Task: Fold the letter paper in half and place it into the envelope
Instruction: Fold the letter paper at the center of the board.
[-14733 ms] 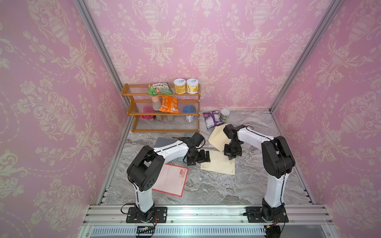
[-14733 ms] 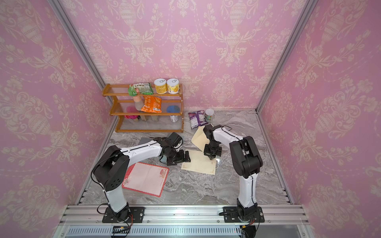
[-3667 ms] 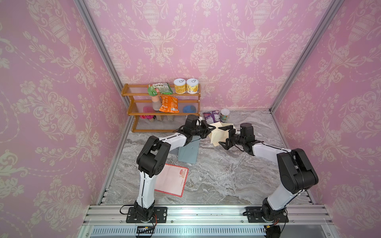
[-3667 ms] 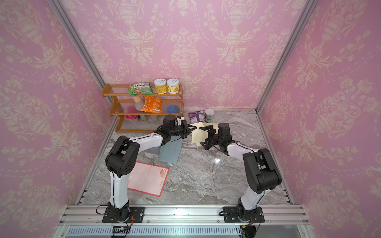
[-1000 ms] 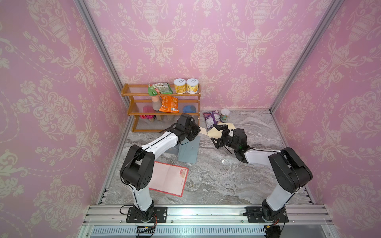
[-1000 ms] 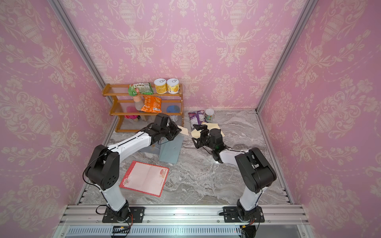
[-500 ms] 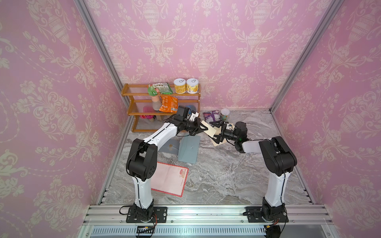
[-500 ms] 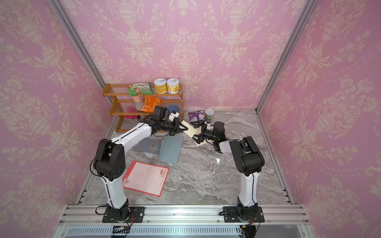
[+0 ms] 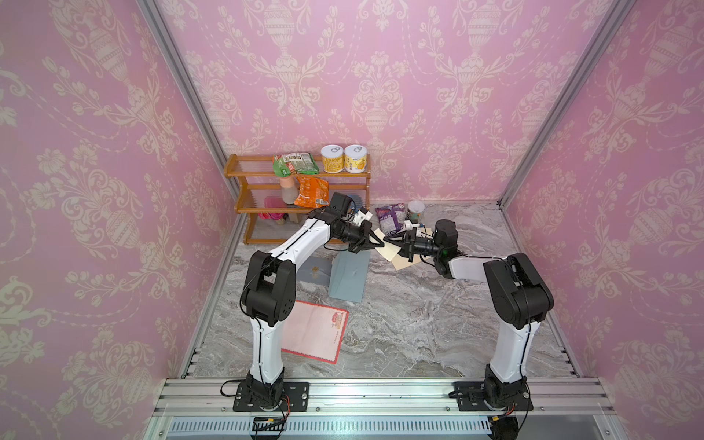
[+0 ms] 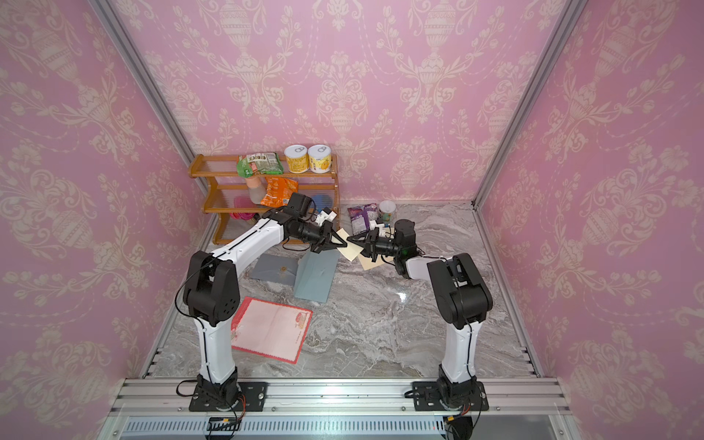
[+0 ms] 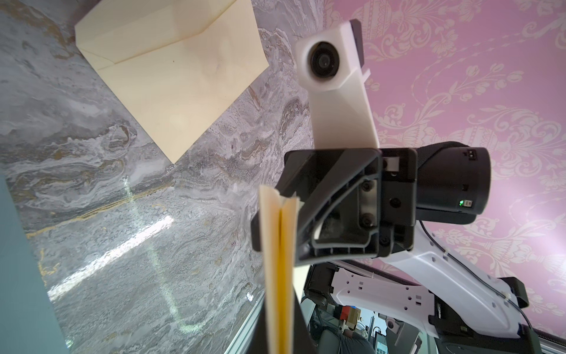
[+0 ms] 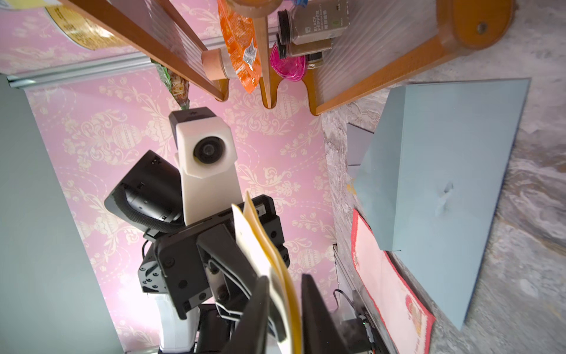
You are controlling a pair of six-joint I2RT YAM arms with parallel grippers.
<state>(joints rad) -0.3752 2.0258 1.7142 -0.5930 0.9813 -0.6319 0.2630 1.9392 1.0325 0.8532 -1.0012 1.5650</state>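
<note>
- A flat sheet with a red border (image 9: 314, 331) lies nearest the arm bases on the grey marble counter (image 9: 419, 324), partly behind the left arm's upright link.
- Farther in, a blue-grey envelope lies on the counter with its flap open. A flat grey envelope with a small gold seal (image 9: 314, 269) lies just beside it.
- Above the blue-grey envelope's far end, the left tool (image 9: 378, 241) and right tool (image 9: 389, 240) meet tip to tip. The left is pressed together on the folded cream letter paper (image 9: 386, 252); the right is still closing on it.
- The paper is held clear of the counter, on edge. In the left wrist view (image 11: 278, 260) it is seen edge-on, its two leaves splaying slightly at the far end.
- In both top views its free part slants from the tools toward the near side. I cannot tell which edge is the long one.
- The cream envelope (image 11: 171, 70) lies flat below, partly covered by the right tool.
- Beyond are a purple packet (image 9: 390, 219), a small cup (image 9: 415, 210) and a wooden rack (image 9: 297, 173) with two yellow cans (image 9: 344, 159).
</note>
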